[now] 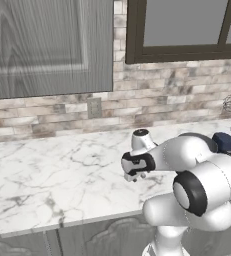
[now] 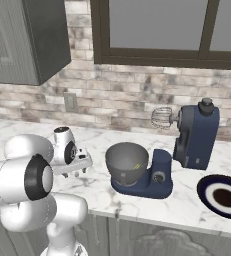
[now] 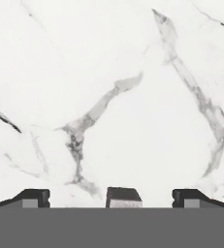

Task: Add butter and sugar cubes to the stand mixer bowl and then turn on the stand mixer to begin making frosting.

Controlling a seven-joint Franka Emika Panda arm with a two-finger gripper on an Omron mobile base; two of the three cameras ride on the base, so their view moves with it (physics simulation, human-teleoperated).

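Note:
The navy-blue stand mixer (image 2: 196, 136) stands on the marble counter with its head tilted up and its wire whisk (image 2: 161, 118) raised. Its grey metal bowl (image 2: 126, 161) sits on the blue base. In the left base view, part of the stand mixer (image 1: 223, 141) peeks out behind my arm. My gripper (image 2: 75, 170) (image 1: 135, 175) hovers over bare counter to the left of the bowl. It points down and is open with nothing between its fingers (image 3: 36, 197). The butter and sugar cubes are out of view. A tiny yellowish fleck sits in the bowl; I cannot tell what it is.
A dark-blue plate (image 2: 207, 186) with a white ring lies right of the mixer, near the counter's front edge. A wall outlet (image 2: 70, 102) is set in the brick backsplash. Grey upper cabinets (image 1: 42, 45) hang at the left and a window (image 2: 177, 25) is behind the mixer.

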